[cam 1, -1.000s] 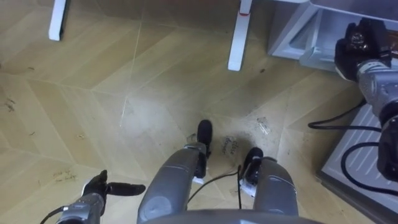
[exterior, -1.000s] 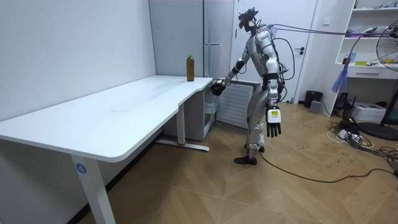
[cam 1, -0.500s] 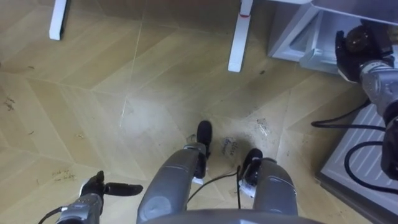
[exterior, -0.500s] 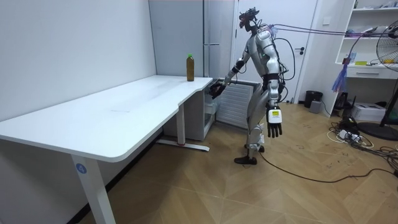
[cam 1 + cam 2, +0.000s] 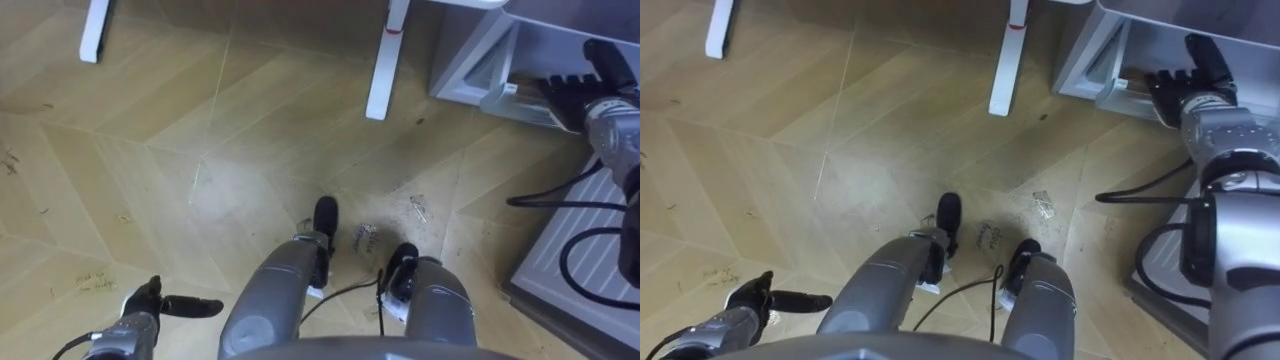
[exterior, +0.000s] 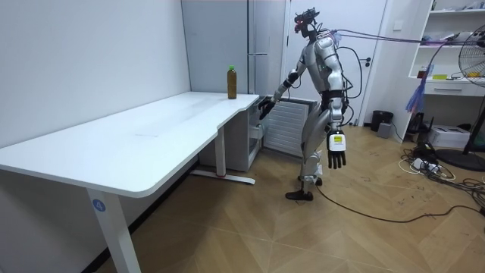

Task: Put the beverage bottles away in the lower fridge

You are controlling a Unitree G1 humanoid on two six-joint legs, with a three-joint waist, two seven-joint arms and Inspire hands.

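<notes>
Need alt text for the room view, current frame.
A humanoid robot stands at the far end of a long white desk, right hand stretched toward a low white unit under it, left hand hanging open. A drink bottle stands on the desk.

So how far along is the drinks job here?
Done: one drink just let go in the lower fridge; another bottle stands on the table. In hand: the right hand, fingers straight, reaches to the edge of what looks like the lower fridge; the left hand hangs open and empty. Left: fetching the bottle and placing it inside.
</notes>
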